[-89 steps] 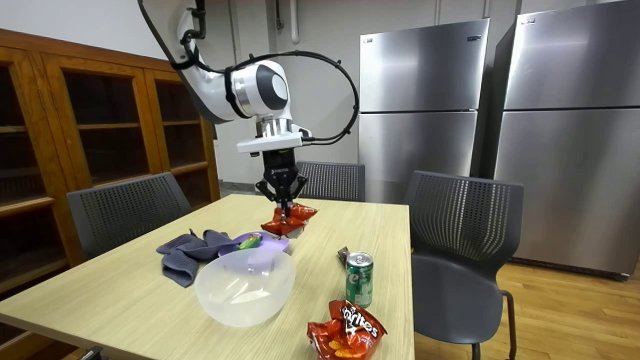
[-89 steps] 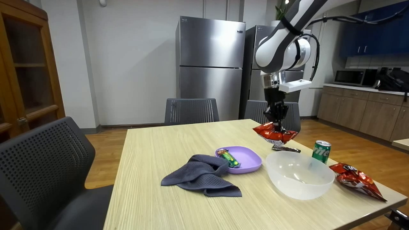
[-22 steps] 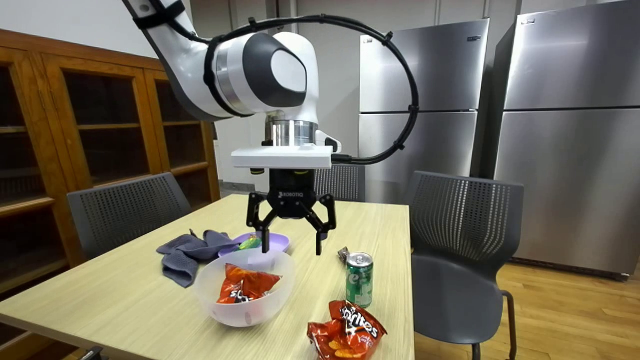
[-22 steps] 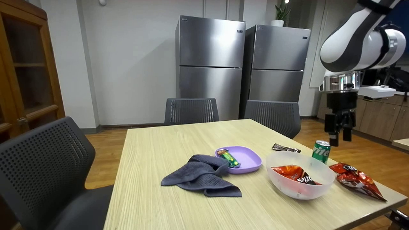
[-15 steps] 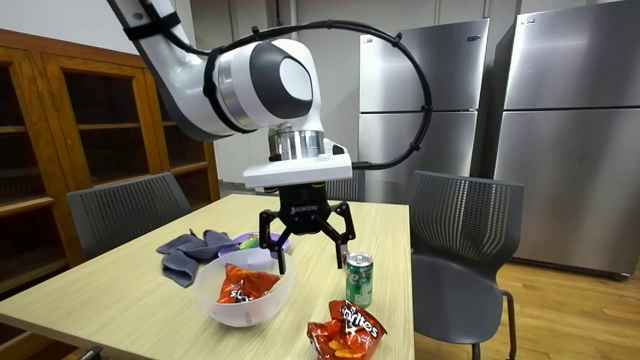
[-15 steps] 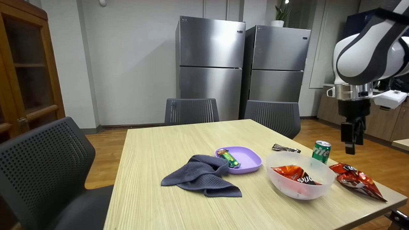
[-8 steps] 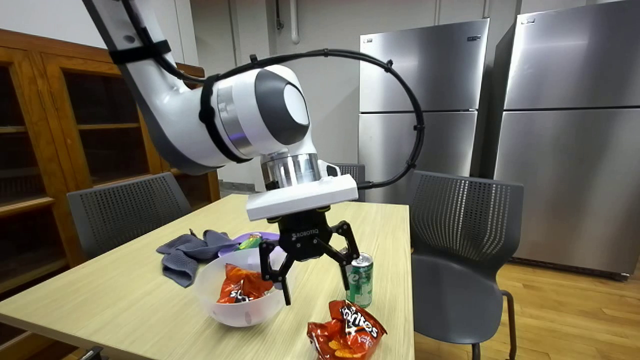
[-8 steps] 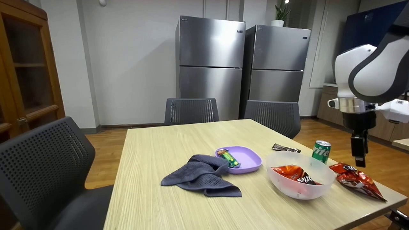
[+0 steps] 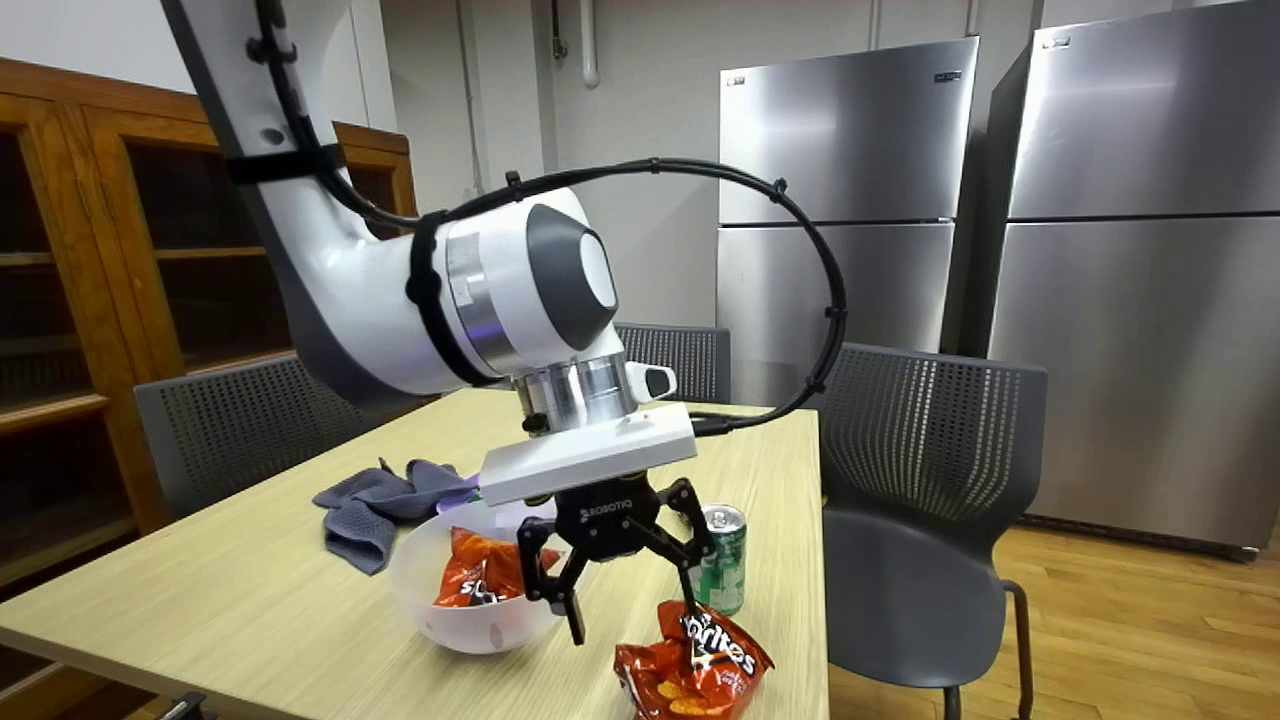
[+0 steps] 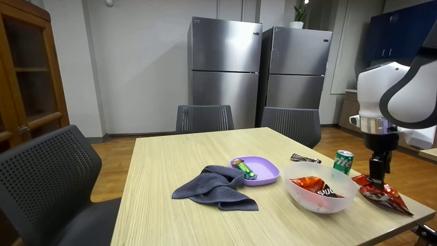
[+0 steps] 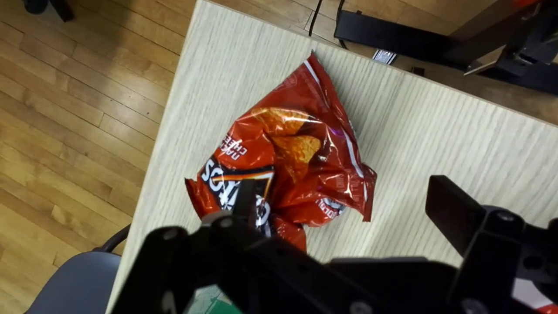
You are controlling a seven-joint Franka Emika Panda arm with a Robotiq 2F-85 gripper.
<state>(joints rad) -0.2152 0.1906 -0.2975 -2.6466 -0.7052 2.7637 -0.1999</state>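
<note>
The robot arm [image 9: 390, 310] bends down over the table [image 9: 270, 595], a little tipped. Its gripper [image 9: 634, 620] is spread wide and empty, right by the red Doritos bag [image 9: 705, 668] lying near the table's corner.

Crumpled red foil chip bag [image 11: 301, 144], orange chips and black-and-white lettering blazing near the corner of the pale, wood-grained table [image 10: 177, 160]! Green cylindrical metal can [image 10: 343, 162] by the edge, white letters; rumpled slate-grey waffle-weave cloth [image 10: 218, 189]; lilac rounded-square plastic plate [image 10: 264, 171]!
</note>
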